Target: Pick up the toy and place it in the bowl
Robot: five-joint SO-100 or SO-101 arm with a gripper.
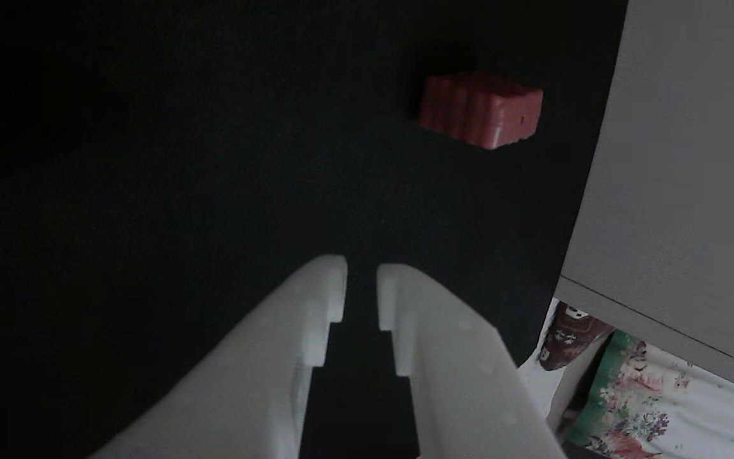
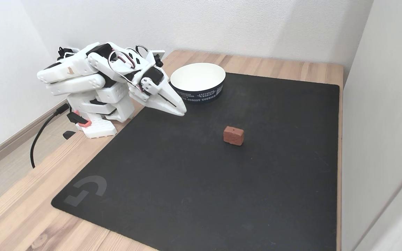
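The toy (image 2: 233, 135) is a small red-pink block lying on the black mat, right of centre in the fixed view. In the other view the toy (image 1: 480, 109) shows its ridged side and lies ahead and to the right of the fingers. The bowl (image 2: 198, 78) stands empty at the mat's far edge, white inside with a dark lettered band outside. My gripper (image 2: 181, 111) hangs just in front of the bowl's left side, pointing down at the mat, well left of the toy. Its white notched fingers (image 1: 316, 299) are nearly together with nothing between them.
The black mat (image 2: 194, 181) covers most of the wooden table (image 2: 19, 216). A pale wall (image 2: 382, 104) rises along the table's right edge, close to the mat. The arm's base (image 2: 96, 122) and black cable (image 2: 40, 136) sit at the left. Flowered fabric (image 1: 647, 395) lies beyond the table's edge.
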